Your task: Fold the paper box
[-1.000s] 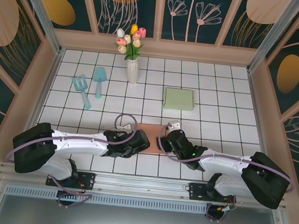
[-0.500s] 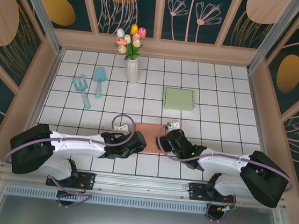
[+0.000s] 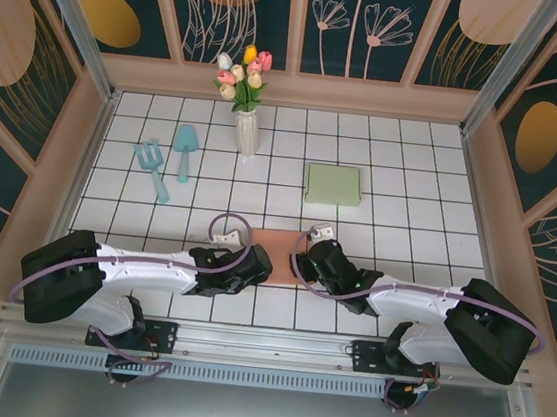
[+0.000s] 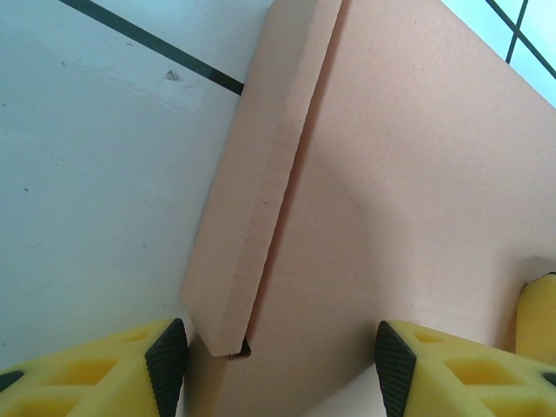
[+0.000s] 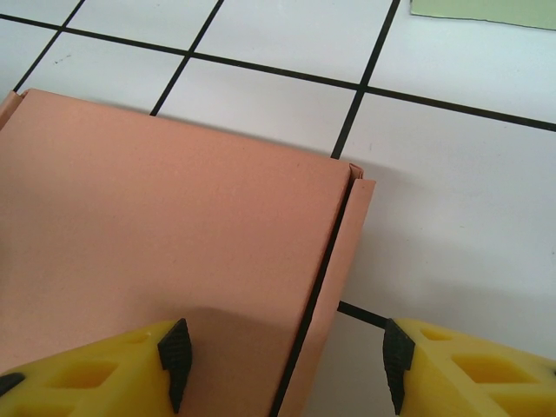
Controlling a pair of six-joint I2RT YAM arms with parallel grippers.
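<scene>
Squarely at 6 o'clock on the table (image 3: 413,174), the paper box (image 3: 279,244) lay flat; your left gripper (image 4: 276,360) straddled its 9 o'clock flap, your right gripper (image 5: 282,365) its 3 o'clock flap, fingers apart on both.

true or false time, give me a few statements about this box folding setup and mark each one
1. The pink paper box lies on the white tiles. True.
2. The green box sits on top of the pink one. False: it lies apart, farther back.
3. The left gripper is shut. False: its jaws stand apart over the box's side flap.
4. The right gripper has open jaws straddling the box's edge. True.
5. The vase has tipped over. False: it stands upright, holding tulips.
</scene>
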